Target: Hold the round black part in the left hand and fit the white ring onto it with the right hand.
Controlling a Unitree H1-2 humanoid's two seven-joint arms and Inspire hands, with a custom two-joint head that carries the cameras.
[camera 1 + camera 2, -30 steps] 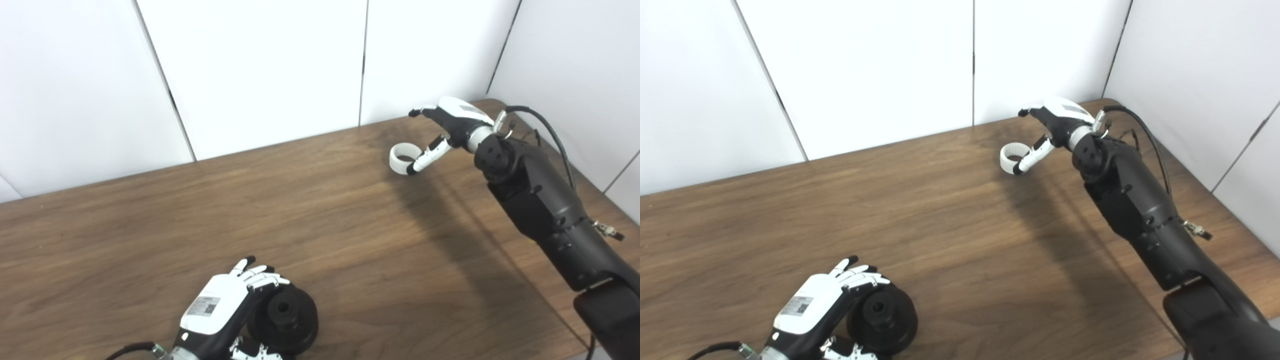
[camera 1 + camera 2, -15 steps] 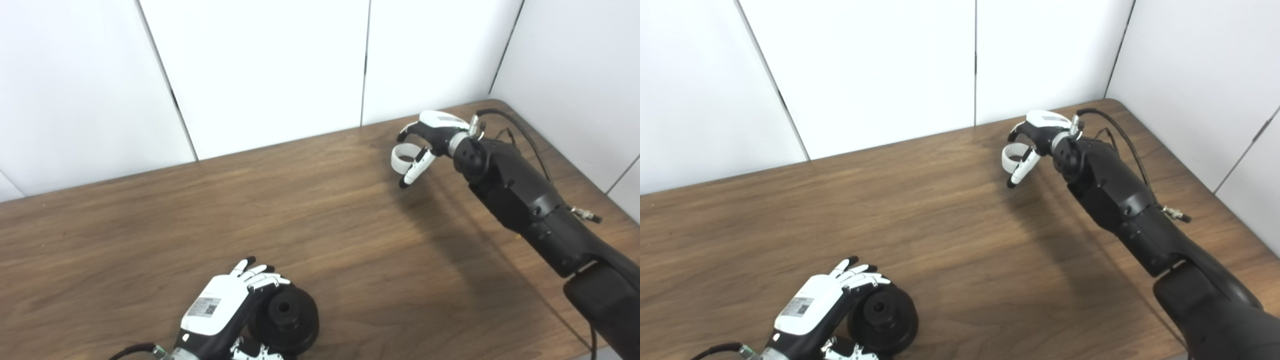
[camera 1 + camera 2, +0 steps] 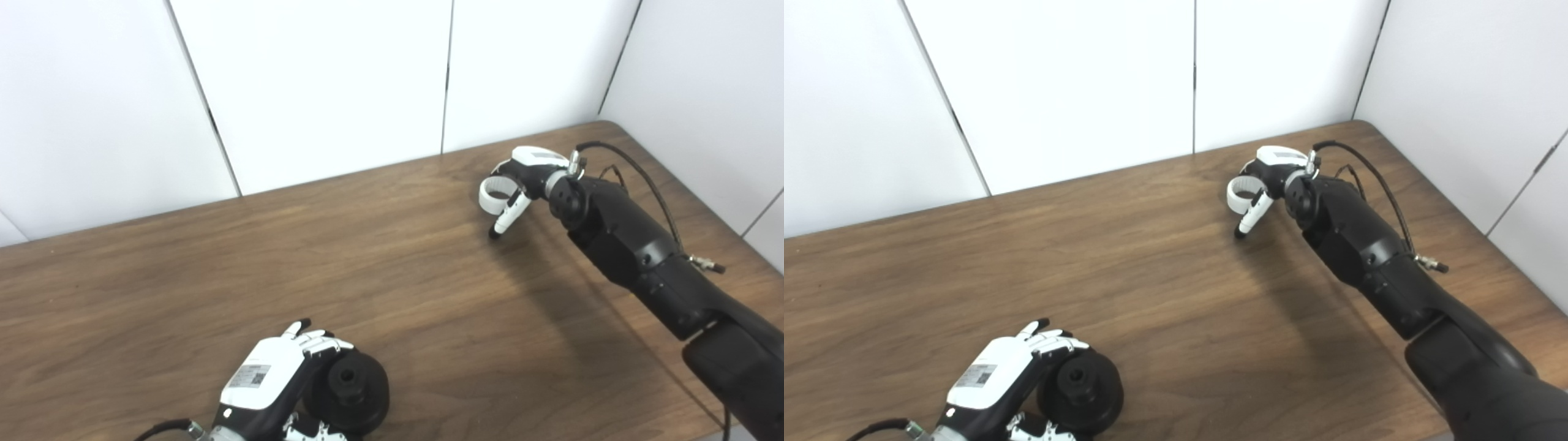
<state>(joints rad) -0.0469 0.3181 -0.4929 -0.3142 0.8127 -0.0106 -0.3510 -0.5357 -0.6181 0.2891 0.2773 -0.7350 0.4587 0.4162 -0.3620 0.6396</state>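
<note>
The round black part (image 3: 355, 392) rests on the wooden table (image 3: 184, 275) near the front edge. My left hand (image 3: 269, 380) is wrapped around its left side, fingers curled over the rim and thumb underneath. The white ring (image 3: 485, 199) lies on the table at the far right. My right hand (image 3: 530, 174) is lowered over the ring, its fingers curved behind the far side. Its thumb (image 3: 505, 217) reaches down past the near side to the tabletop. The ring sits between them; whether they press on it is unclear.
White wall panels (image 3: 318, 79) stand right behind the table's far edge, and another wall (image 3: 704, 92) runs along its right side. The table's rounded far right corner (image 3: 606, 125) is close to my right hand. A black cable (image 3: 643, 174) loops off the right forearm.
My right hand has dropped from above and right of the ring down over it, with the thumb swinging to point at the table. The ring, black part and left hand have stayed put.
</note>
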